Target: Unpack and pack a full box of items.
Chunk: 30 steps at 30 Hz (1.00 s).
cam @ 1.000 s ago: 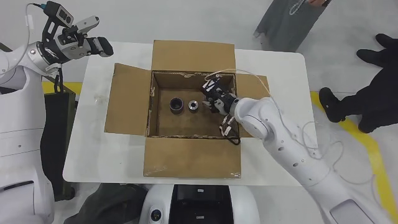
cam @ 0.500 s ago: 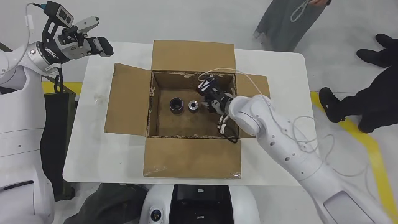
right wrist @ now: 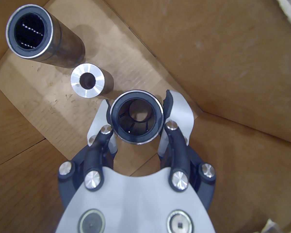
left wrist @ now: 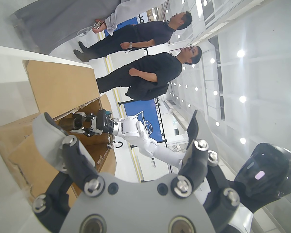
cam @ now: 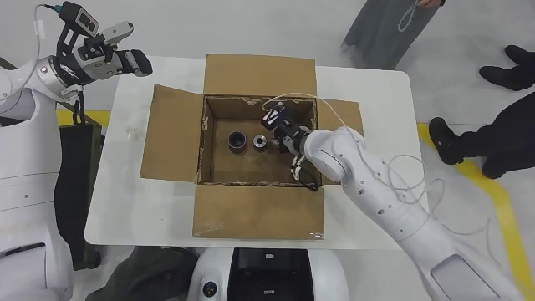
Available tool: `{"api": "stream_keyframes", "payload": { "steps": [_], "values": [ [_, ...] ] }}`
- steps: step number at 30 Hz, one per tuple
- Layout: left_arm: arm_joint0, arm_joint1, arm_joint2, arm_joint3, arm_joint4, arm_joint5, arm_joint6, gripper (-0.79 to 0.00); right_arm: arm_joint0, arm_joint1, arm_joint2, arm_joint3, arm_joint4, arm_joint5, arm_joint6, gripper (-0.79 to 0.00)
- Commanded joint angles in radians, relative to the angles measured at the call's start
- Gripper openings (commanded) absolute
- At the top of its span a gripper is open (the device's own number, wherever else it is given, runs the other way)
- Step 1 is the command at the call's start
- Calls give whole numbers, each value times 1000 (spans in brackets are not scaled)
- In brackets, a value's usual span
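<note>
An open cardboard box (cam: 242, 167) sits on the white table. On its floor stand a tall dark metal cylinder (right wrist: 30, 35) (cam: 236, 140) and a shorter silver sleeve (right wrist: 88, 81) (cam: 260, 141). My right gripper (right wrist: 137, 109) (cam: 280, 131) is inside the box, opening around a third black-rimmed cylinder (right wrist: 126, 134) standing upright just beside the silver sleeve. The left wrist view shows this gripper (left wrist: 81, 125) with the cylinder (left wrist: 77, 122) near the box's rim. My left gripper (cam: 138, 61) (left wrist: 118, 120) is open and holds nothing, raised over the table's far left corner.
The box's flaps (cam: 171, 134) lie spread out on all sides over the table (cam: 117, 209). A cable (cam: 326, 100) loops from the right arm over the right flap. People stand on the floor beyond the table's far right.
My right gripper has shifted a little to the left inside the box with the cylinder, closer to the silver sleeve. The left arm has kept still.
</note>
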Motion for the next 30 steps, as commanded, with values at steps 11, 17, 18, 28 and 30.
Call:
{"api": "stream_keyframes", "payload": {
  "steps": [11,17,18,28,30],
  "values": [
    [0,0,0,0,0,0,0,0,-83,20,78,-169,-8,-50,-36,-225],
    [0,0,0,0,0,0,0,0,-201,52,166,-358,-4,-122,-67,-246],
    [0,0,0,0,0,0,0,0,-222,57,182,-385,0,-136,-74,-256],
    [0,0,0,0,0,0,0,0,-388,102,403,-536,205,-287,-133,-222],
    [0,0,0,0,0,0,0,0,-410,111,461,-550,260,-313,-133,-197]
  ]
}}
